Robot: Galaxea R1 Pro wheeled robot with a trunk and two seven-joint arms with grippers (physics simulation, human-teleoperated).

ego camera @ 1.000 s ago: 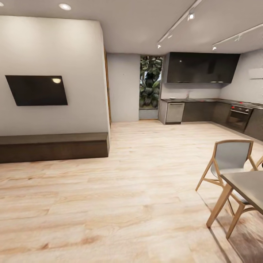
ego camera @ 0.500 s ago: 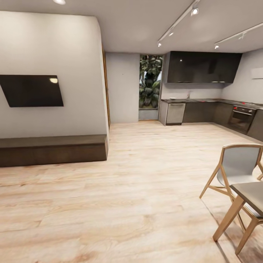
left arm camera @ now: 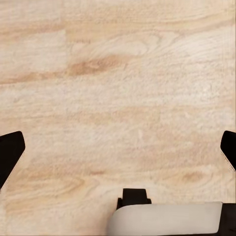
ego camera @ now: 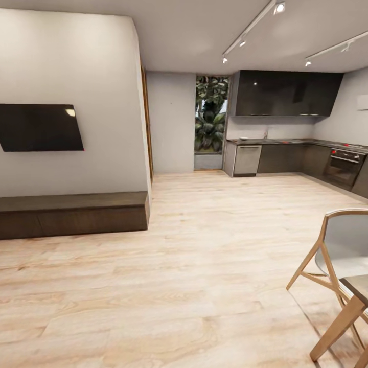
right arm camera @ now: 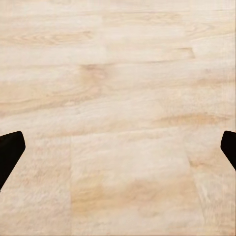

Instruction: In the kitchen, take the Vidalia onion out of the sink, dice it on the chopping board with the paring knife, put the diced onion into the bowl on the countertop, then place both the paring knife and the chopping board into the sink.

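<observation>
I am in an open room, far from the kitchen. The grey countertop [ego camera: 286, 140] runs along the far right wall over dark cabinets. A thin faucet [ego camera: 265, 134] stands on it where the sink sits, too small to make out. The onion, chopping board, paring knife and bowl are too far away to tell apart. My left gripper [left arm camera: 118, 150] hangs open over the wooden floor, its dark fingertips [left arm camera: 9, 152] at the frame's sides. My right gripper [right arm camera: 118, 147] is open too, above bare floorboards, with nothing between its fingertips [right arm camera: 10, 150].
A wooden chair [ego camera: 342, 250] and a table corner [ego camera: 358, 286] stand close at the right. A low dark bench [ego camera: 71, 214] runs under a wall-mounted TV [ego camera: 41, 128] at the left. Light wood floor [ego camera: 204, 245] stretches toward the kitchen, with an oven [ego camera: 345, 166] at far right.
The head view has shifted: the chair and table have slid toward the lower right edge and the kitchen looks slightly nearer, so the camera has moved straight forward.
</observation>
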